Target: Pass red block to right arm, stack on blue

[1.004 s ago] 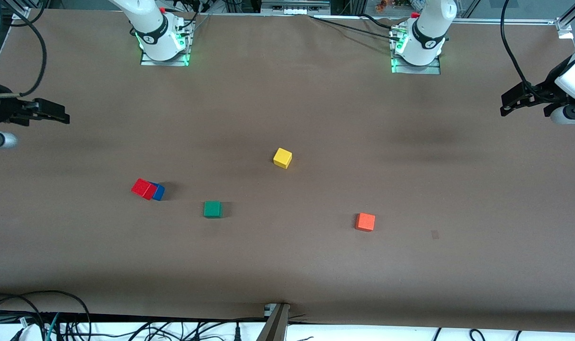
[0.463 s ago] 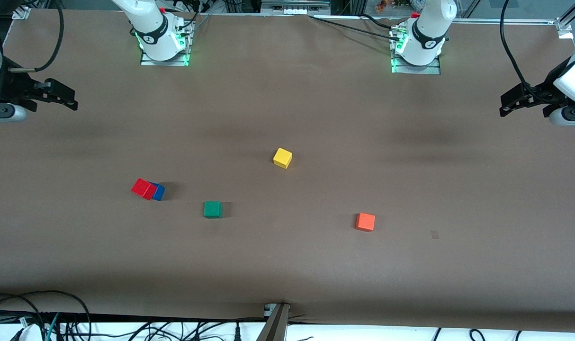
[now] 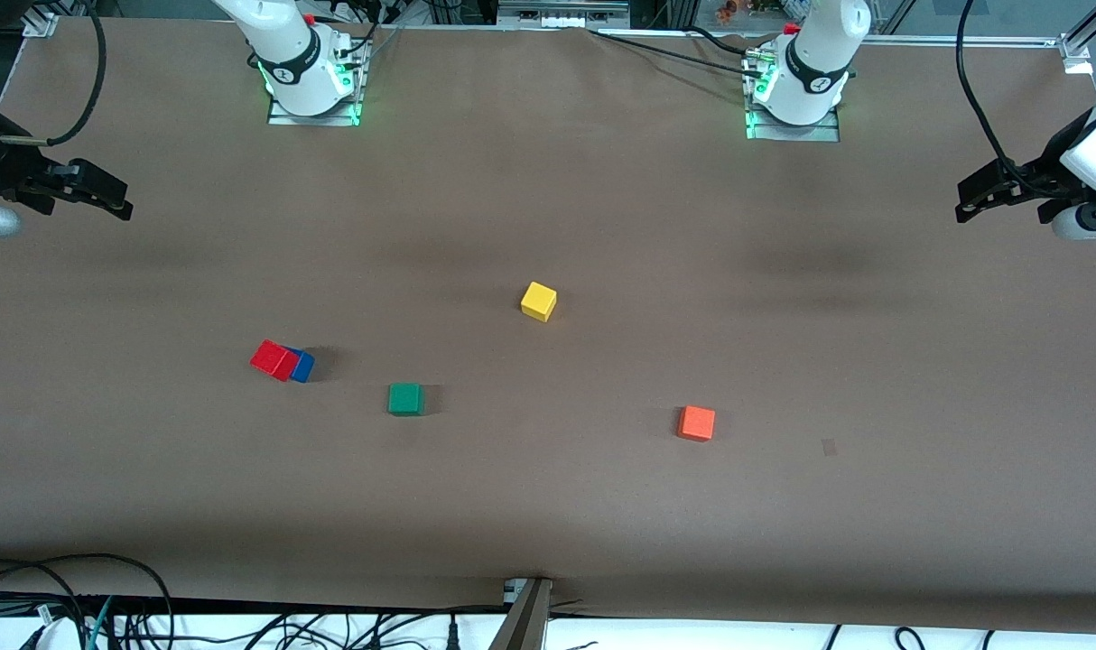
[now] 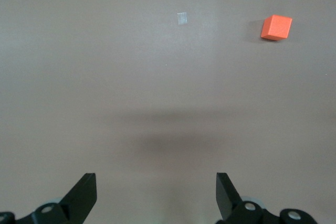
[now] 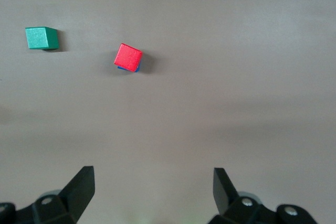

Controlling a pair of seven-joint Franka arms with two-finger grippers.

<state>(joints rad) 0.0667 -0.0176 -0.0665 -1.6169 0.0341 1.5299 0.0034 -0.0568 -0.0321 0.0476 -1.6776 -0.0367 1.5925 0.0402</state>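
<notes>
a brown-covered table [image 3: 548, 506]; black cables [image 3: 133, 618] trail along its near edge

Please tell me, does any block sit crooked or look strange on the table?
Only the stack: the red block rests on the blue block but turned and shifted, so blue peeks out at one side. The green, yellow and orange cubes lie flat and apart.

We see the small bright red cube [image 3: 274, 359] sitting skewed atop the small deep blue cube [image 3: 303, 366], toward the right arm's end of the table.

No readable text, labels, brands or numbers on anything.
</notes>
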